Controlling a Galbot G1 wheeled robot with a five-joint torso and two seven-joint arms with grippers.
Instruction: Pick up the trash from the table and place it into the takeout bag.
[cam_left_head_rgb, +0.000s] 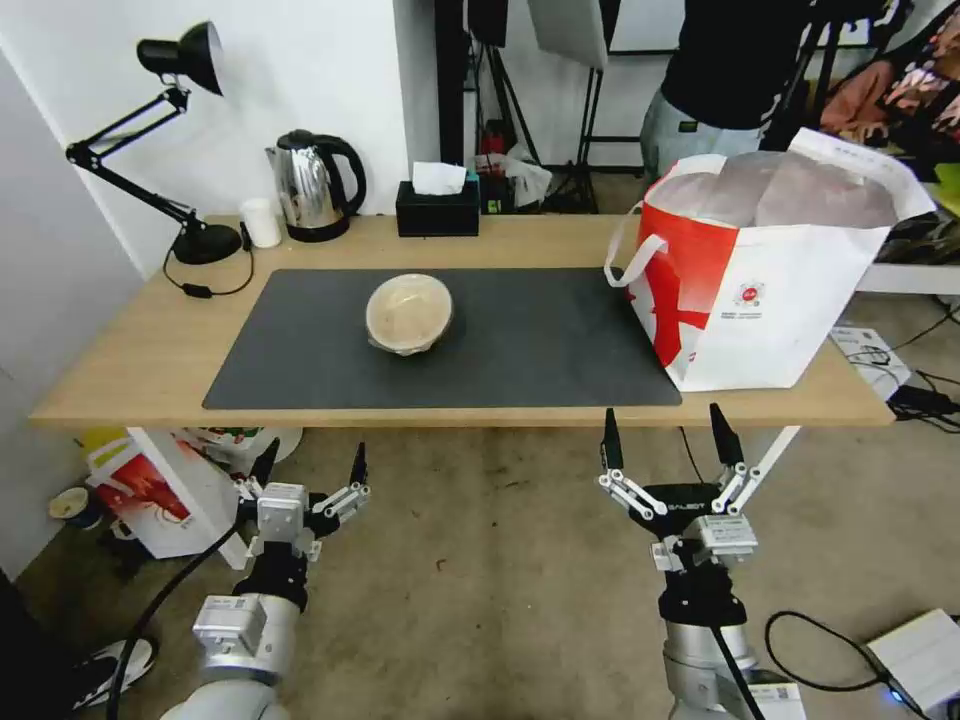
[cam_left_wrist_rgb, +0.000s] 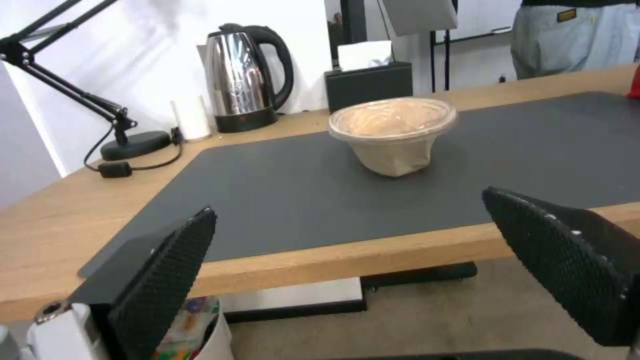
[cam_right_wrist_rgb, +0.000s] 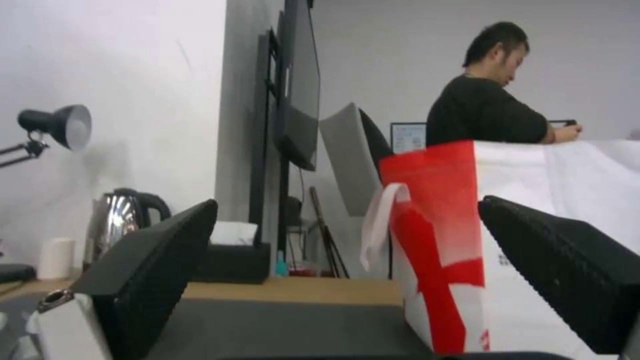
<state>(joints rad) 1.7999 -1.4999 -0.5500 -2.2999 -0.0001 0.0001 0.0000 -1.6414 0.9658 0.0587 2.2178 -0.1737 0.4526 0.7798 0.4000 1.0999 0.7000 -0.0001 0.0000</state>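
A beige round lidded container (cam_left_head_rgb: 410, 313), the trash, stands near the middle of the dark grey mat (cam_left_head_rgb: 540, 340) on the light-wood table (cam_left_head_rgb: 140, 350). The white-and-red takeout bag (cam_left_head_rgb: 760, 290) stands open at the table's right end, foil lining showing. My left gripper (cam_left_head_rgb: 310, 468) hangs open in front of the table's front edge, left of the container. In the left wrist view the container (cam_left_wrist_rgb: 393, 132) sits beyond the open left gripper (cam_left_wrist_rgb: 350, 202). My right gripper (cam_left_head_rgb: 668, 438) is open just in front of the edge, before the bag. The right wrist view has the bag (cam_right_wrist_rgb: 533, 240) past the open fingers (cam_right_wrist_rgb: 160, 260).
Along the back edge stand a black desk lamp (cam_left_head_rgb: 190, 150), a small white cup (cam_left_head_rgb: 262, 222), a steel kettle (cam_left_head_rgb: 315, 185) and a black tissue box (cam_left_head_rgb: 437, 205). A smaller crayfish-print bag (cam_left_head_rgb: 165, 495) sits on the floor under the left end. Cables and a white box (cam_left_head_rgb: 925, 655) lie at right.
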